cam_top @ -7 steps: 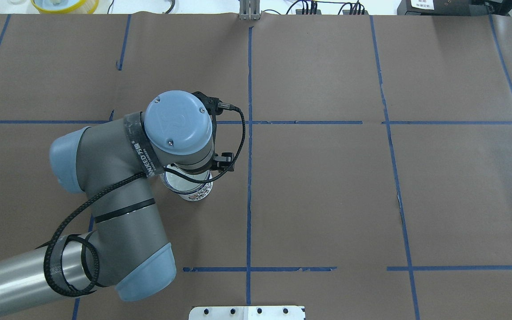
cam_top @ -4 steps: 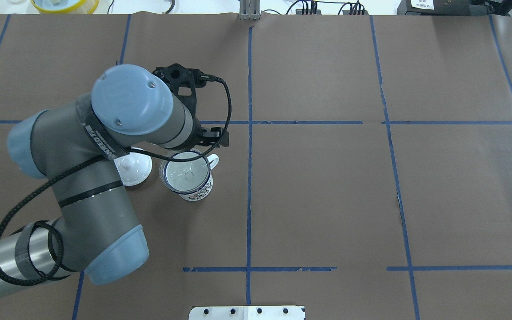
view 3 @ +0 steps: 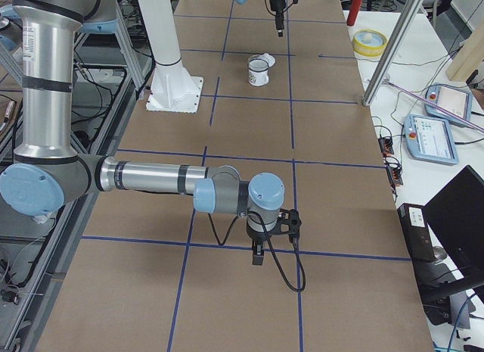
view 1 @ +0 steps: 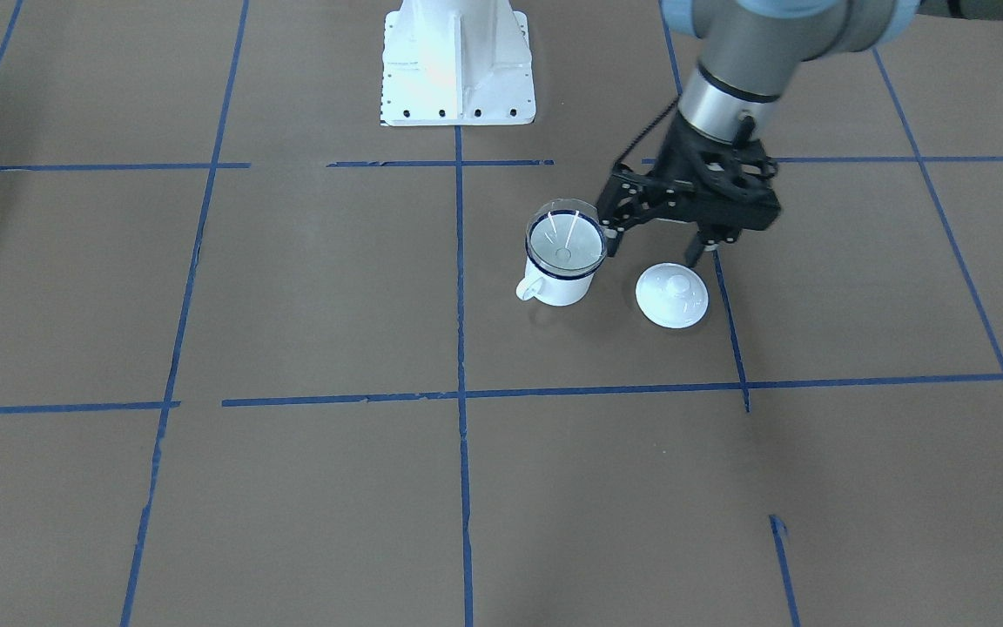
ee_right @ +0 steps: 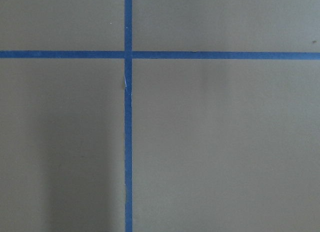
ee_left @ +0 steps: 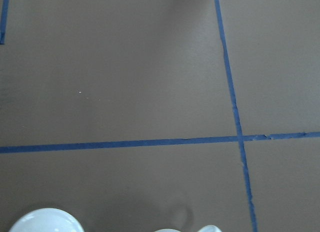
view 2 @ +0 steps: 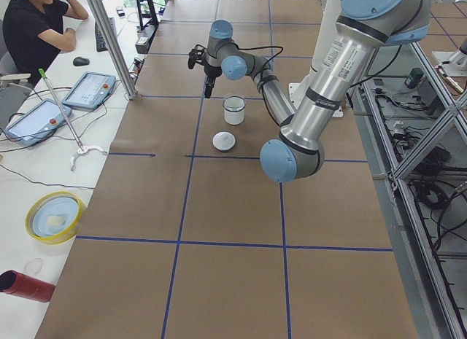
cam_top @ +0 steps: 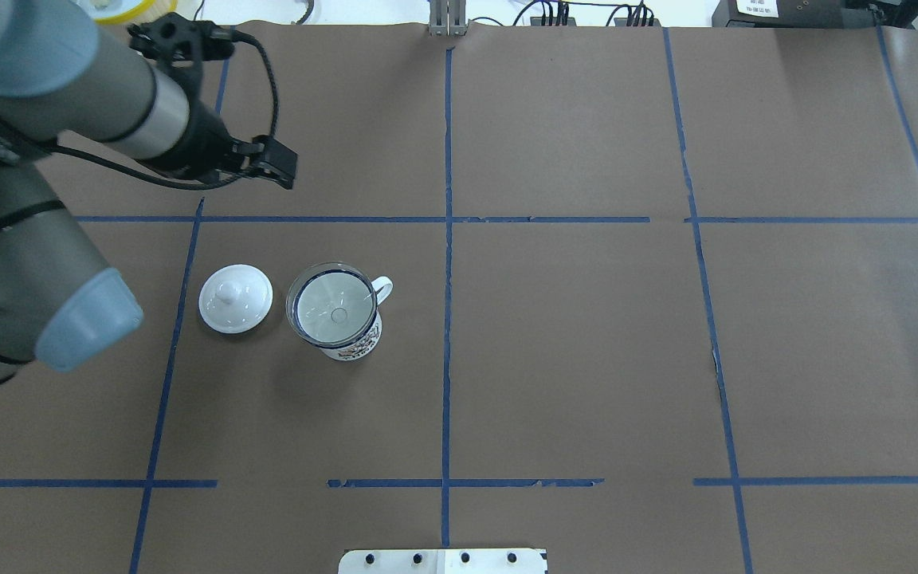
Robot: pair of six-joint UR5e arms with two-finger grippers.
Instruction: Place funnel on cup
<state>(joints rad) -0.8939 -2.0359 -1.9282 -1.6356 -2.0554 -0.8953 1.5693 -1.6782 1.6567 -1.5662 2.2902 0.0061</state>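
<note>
The funnel sits upright in the mouth of the cup, spout down, rim on rim; the left gripper hangs raised, jaws apart and empty, the funnel lower and toward the robot's right; the right gripper is well apart, its jaws I cannot tell; the task looks done to me.

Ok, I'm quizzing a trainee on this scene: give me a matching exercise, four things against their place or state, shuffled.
1 funnel
2 cup
3 lid
4 left gripper

a open, holding nothing
b seated in the cup's mouth
c flat on the table, beside the cup
d upright, handle turned away from the lid

Pairs: 1-b, 2-d, 3-c, 4-a
</note>
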